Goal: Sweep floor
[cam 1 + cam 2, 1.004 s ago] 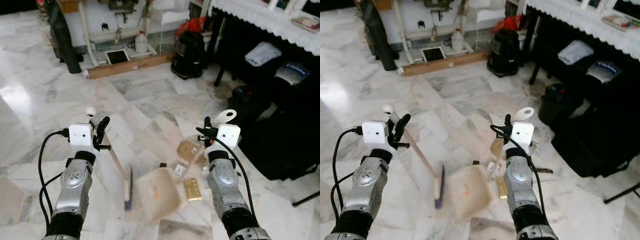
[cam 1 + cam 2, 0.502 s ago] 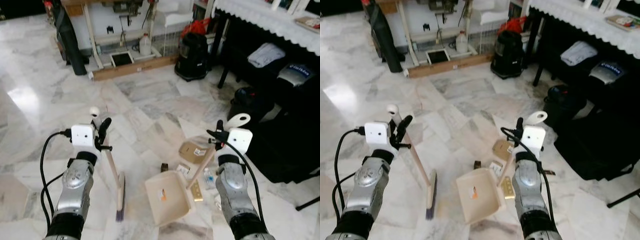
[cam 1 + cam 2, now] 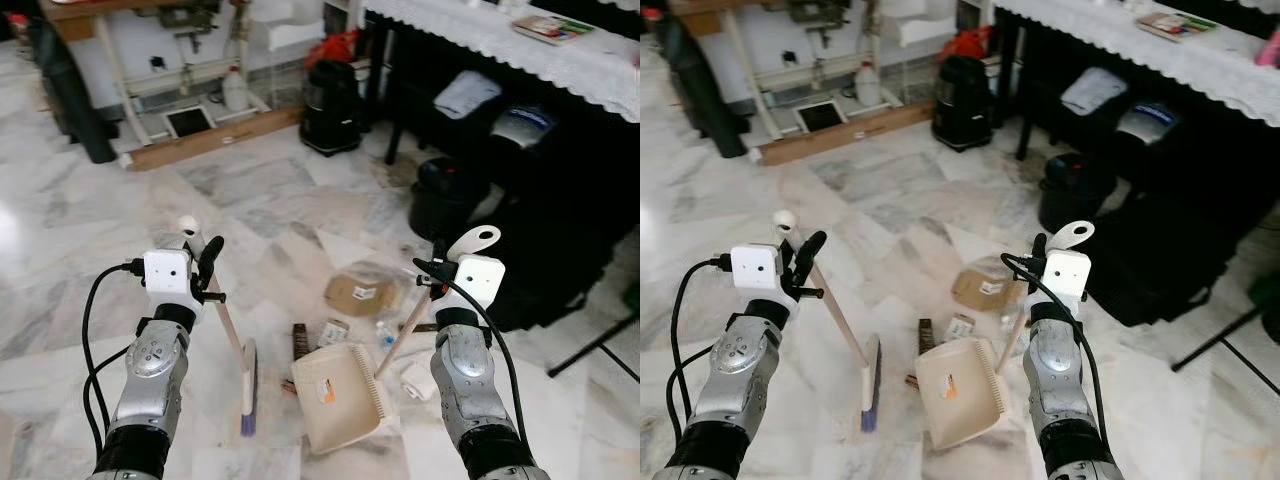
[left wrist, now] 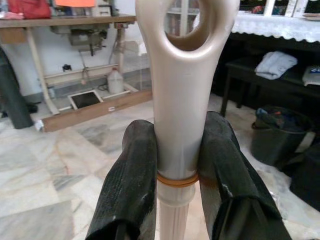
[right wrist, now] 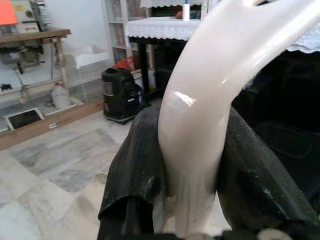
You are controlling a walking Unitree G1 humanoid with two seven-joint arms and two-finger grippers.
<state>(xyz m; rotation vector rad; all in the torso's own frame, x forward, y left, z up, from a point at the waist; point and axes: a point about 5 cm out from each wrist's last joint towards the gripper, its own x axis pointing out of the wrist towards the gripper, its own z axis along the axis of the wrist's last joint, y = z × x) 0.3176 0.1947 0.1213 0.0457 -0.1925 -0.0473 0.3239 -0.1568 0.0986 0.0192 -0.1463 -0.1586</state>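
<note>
Left wrist view is showing the left gripper (image 4: 178, 175) clamping the broom (image 3: 236, 345) handle, its bristles resting on the marble floor (image 3: 290, 200). Beside it, the right gripper (image 5: 192, 170) is gripping the dustpan (image 3: 337, 396) handle, pan sitting among scattered litter (image 3: 358, 294).

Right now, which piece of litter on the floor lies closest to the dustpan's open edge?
The dark brown flat strip, lying right beside the cream plastic dustpan; the tan cardboard box and small white packet lie farther off.
</note>
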